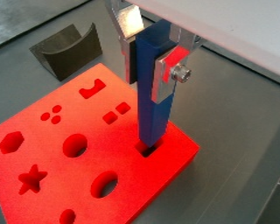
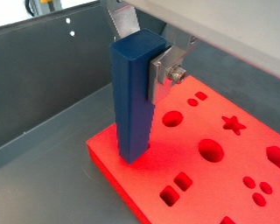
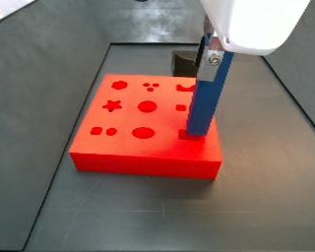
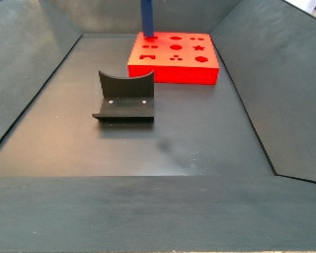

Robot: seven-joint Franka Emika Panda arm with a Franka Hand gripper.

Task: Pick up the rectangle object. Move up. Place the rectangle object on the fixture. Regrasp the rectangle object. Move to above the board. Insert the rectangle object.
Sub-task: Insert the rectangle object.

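Long slim blue bar (image 1: 152, 87) upright, lower end just above a rectangular slot at corner of flat red-orange board (image 1: 60, 166). Gripper (image 1: 154, 48) above board, fingers (image 1: 171, 66) clamped on bar's upper part. Dark grey fixture (image 4: 123, 97) bare, well apart. Lining up under way; seating and release left.

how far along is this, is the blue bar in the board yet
Nearly there. The fixture stands empty, so the regrasp step looks done. The hand holds the rectangle object upright above a corner of the board, its lower end still just above a hole in a wrist view. Left: push it down fully, then let go.
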